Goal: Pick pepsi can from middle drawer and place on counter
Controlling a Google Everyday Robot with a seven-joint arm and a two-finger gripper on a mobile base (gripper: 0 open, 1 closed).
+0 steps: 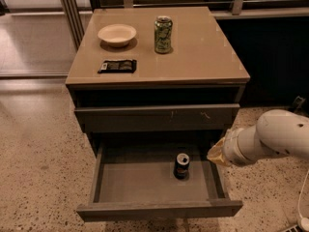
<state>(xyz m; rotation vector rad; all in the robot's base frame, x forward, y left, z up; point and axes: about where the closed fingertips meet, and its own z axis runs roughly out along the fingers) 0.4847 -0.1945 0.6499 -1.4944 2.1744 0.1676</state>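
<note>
**Room.** Far left of the gripper and lower: speckled terrazzo floor [34,168], pale with dark flecks. Up and well to its left: a metal door frame [70,8] with a shiny floor behind it. Far above it, along the back: a railing [193,4]. Directly above the gripper, beyond the cabinet's side, the space is dark.

**Surface.** The counter [207,57] is a glossy tan slab on top of a grey cabinet, above and to the left of the gripper. On it, left to right:
- a cream bowl [117,34], the item farthest from the gripper;
- a flat black packet [117,65], lying near the counter's front edge;
- a green patterned can [163,34], upright.

All three stand apart from one another.

**Cabinet front.** A closed drawer front with pale scratches [154,117] sits up and to the left of the gripper. Under it the middle drawer [159,210] is pulled fully out, its grey floor exposed.

**Pepsi can** [181,166]. Stands on the middle drawer's floor, right of centre, just left of the gripper and slightly lower, not touching it. It is upright, with its long axis vertical and its silver top pointing up. A red-and-white patch faces the drawer's front.

**Gripper** [218,152]. At the tan end of a white arm [275,137] reaching in from the right, over the drawer's right wall. Whether it is open or closed cannot be told. It holds nothing visible.
</note>
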